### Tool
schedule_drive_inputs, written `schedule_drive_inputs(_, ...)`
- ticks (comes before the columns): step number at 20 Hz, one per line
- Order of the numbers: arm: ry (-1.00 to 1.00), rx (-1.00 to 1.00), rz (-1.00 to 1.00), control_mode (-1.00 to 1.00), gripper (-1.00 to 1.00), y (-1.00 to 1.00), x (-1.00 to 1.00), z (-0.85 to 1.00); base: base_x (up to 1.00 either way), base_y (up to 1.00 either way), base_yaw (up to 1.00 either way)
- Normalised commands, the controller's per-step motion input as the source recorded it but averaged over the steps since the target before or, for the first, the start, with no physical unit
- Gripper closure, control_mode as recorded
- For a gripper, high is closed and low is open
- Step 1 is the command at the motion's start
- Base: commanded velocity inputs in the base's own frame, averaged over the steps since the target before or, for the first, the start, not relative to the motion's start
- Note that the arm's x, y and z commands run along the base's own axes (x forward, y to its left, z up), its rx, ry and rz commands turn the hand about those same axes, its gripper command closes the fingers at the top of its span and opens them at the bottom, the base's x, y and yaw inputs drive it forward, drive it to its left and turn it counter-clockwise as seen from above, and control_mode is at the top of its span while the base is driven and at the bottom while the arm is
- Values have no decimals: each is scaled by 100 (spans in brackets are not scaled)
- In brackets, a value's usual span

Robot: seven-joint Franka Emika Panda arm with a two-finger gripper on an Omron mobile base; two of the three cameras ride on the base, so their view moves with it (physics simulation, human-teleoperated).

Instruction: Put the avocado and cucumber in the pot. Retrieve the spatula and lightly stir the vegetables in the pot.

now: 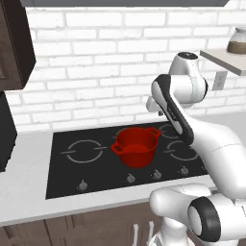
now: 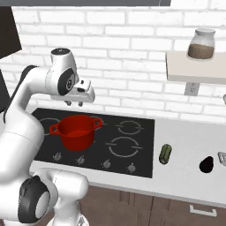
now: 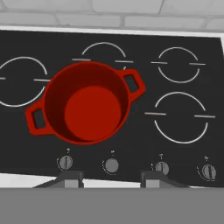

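Hovering fingers above pot

Your room inventory: white brick wall behind; pale countertop holding a black cooktop with a row of front knobs; dark wood cabinets upper left; wall shelf bearing a glass jar; outlet beneath the shelf.

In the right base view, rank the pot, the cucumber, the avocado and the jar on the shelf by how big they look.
1. pot, clearly largest.
2. jar on the shelf; it stands farther back, so its true size is unsure.
3. cucumber and avocado on the counter: they look about alike, the cucumber slightly longer, so I won't rank them.
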Motion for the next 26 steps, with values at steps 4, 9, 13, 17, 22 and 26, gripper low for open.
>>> schedule_drive_inputs(4,1,0,0,-100,-100,0,0,0,0,0,0)
schedule_drive_inputs(9,4,1,-9,-100,-100,-49,2,-27,0,0,0)
schedule_drive_inputs(13,12,0,-31,-100,-100,-100,12,-89,0,0,0)
schedule_drive_inputs(17,17,0,-32,-100,-100,-100,25,-100,0,0,0)
schedule_drive_inputs(22,13,0,-27,-100,-100,-100,32,-89,0,0,0)
schedule_drive_inputs(26,9,1,-19,-100,-100,-100,50,-42,0,0,0)
